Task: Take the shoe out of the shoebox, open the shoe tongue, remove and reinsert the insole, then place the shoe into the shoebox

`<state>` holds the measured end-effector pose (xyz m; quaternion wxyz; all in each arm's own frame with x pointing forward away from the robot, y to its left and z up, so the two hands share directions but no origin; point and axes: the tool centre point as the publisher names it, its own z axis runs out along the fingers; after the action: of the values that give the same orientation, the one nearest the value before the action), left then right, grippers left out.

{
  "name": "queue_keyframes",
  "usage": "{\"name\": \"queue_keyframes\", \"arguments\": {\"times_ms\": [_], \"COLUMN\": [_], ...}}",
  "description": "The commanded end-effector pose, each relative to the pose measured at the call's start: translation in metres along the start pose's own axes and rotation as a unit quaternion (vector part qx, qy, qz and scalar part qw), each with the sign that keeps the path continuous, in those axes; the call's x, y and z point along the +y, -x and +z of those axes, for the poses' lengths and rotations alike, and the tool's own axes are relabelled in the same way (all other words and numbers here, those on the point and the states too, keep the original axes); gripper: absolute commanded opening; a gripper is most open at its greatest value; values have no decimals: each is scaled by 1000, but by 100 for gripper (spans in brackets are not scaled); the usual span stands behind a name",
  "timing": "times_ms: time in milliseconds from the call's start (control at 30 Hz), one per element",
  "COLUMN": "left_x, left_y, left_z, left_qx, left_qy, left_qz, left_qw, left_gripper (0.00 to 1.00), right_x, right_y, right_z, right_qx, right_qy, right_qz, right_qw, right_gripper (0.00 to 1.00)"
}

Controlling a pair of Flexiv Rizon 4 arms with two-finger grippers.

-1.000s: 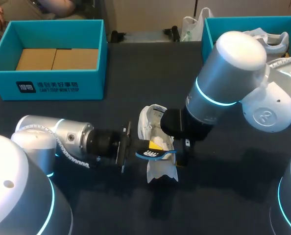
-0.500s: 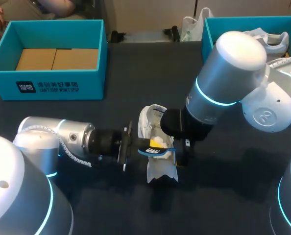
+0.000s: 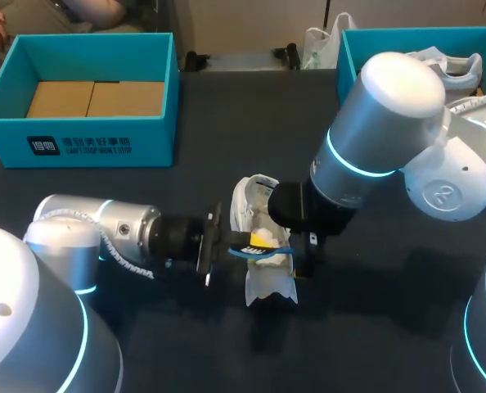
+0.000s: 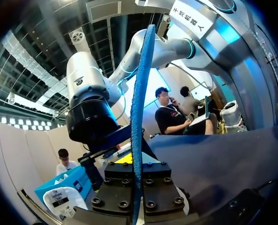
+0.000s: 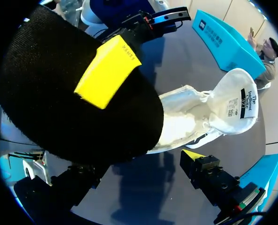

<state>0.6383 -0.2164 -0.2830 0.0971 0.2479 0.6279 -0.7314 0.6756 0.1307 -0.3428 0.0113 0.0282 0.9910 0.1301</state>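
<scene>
So, writing first: the teal cardboard shoebox [image 3: 79,146] at the far left corner of the dark surface [image 3: 227,115] has a black logo patch and a couple of lines of dark print on its front wall. A second teal box [image 3: 349,61] sits at the far right corner. The white fabric shoe [image 3: 263,286] lies in the middle of the surface, well apart from both boxes.

The right wrist view gives you stuff the head view doesn't. The shoe's white tongue [image 5: 235,103] carries a label with a black stripe, small print and a square code. The flat blue-and-black insole [image 5: 59,103] turns out to have a black mesh top, with the left claw's yellow fingertip [image 5: 106,70], bearing tiny letters, pressed on it. From the head view you mostly just get its blue edge, held above the shoe.

The left wrist view shows that insole edge-on, a thin blue line running out from the left claw [image 4: 137,173], which is clamped on it from both sides.

The right claw [image 3: 302,252] sits at the shoe's right side. The insole blocks most of its own view, but the claw is open.
</scene>
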Motion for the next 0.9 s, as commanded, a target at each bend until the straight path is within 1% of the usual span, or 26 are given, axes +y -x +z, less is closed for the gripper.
{"name": "queue_keyframes", "arguments": {"times_ms": [33,400,667,900], "left_x": [14,33,42,50], "left_y": [1,6,8,8], "left_z": [-2,-5,-2,-6], "left_qx": [16,16,12,4], "left_qy": [-20,-18,3,19], "left_qz": [4,9,19,28], "left_qw": [1000,1000,1000,999], "left_gripper": [0,0,0,0], "right_x": [0,0,0,0], "right_y": [-1,-1,-1,-1], "right_z": [1,1,1,1], "right_qx": [-2,-2,-2,-2], "right_qy": [-1,-1,-1,-1], "right_qz": [1,1,1,1], "right_qw": [1000,1000,1000,1000], "right_gripper": [100,100,100,100]}}
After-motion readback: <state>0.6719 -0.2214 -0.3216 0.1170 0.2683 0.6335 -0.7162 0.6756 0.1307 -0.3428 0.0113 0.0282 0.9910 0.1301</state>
